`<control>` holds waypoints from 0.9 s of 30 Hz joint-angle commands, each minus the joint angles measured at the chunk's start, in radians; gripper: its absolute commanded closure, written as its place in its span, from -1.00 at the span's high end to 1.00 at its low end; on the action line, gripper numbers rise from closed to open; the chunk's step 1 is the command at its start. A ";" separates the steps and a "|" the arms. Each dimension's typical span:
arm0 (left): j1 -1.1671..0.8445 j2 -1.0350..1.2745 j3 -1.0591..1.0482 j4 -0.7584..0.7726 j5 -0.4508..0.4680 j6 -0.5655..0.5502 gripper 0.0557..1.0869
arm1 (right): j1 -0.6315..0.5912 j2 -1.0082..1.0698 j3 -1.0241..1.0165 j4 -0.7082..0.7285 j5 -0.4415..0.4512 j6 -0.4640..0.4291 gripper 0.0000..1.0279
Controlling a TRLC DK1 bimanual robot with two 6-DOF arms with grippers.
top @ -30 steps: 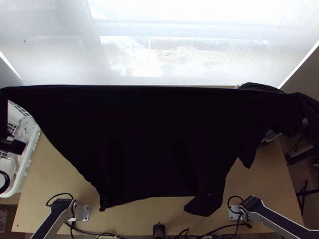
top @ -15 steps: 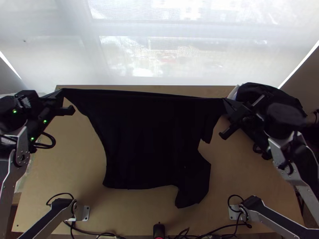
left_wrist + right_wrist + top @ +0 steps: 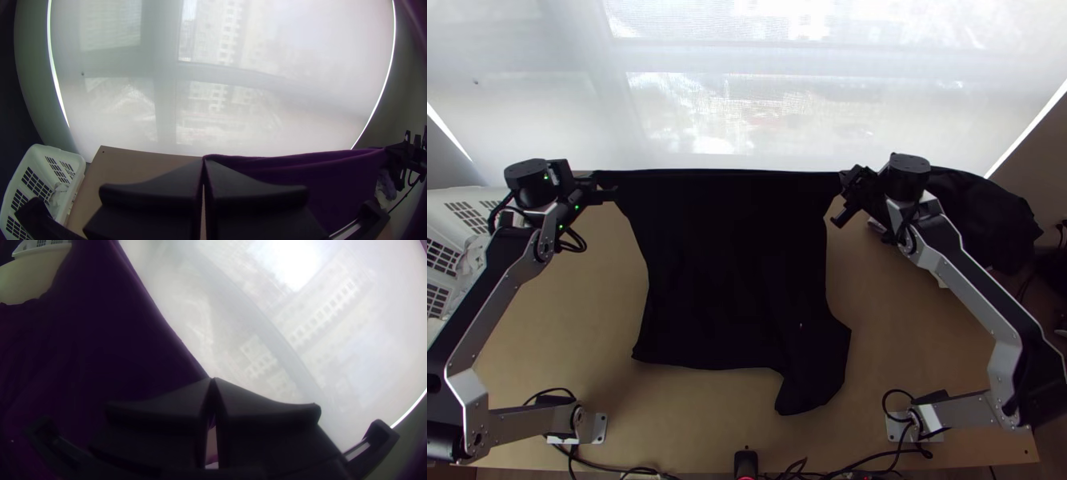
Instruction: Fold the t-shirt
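Observation:
The black t-shirt (image 3: 731,264) is stretched between both grippers at the table's far side, its top edge straight and its lower part lying toward the near edge, with a flap at the lower right. At its far left corner my left gripper (image 3: 605,189) is shut on the cloth; my right gripper (image 3: 843,196) holds the far right corner. In the left wrist view, the tips of the left gripper (image 3: 203,162) meet on the edge of the shirt (image 3: 338,178), which looks purple there. The right wrist view has the right gripper (image 3: 212,381) shut on a corner of the shirt (image 3: 98,342).
A white basket (image 3: 459,240) with light cloth inside stands beyond the table's left edge. At the far right lies a dark heap of cloth (image 3: 979,212). Bare wood of the table (image 3: 923,336) shows on either side of the shirt, and a translucent blind (image 3: 747,80) hangs behind.
Both grippers have come inward and toward each other, lower over the table, with the shirt's corners held. The shirt appears smaller in the top view, its near part resting at about the same place.

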 commanded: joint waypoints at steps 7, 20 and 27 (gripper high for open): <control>0.028 0.381 0.183 0.109 -0.076 0.008 -0.94 | -0.030 0.519 0.389 0.067 -0.013 0.005 -0.95; 0.024 0.634 0.336 0.125 -0.120 0.010 -0.94 | -0.007 0.757 0.596 0.064 -0.010 0.062 -0.63; 0.021 0.679 0.338 0.120 -0.123 0.008 -0.94 | 0.003 0.769 0.601 0.066 -0.006 0.059 -0.79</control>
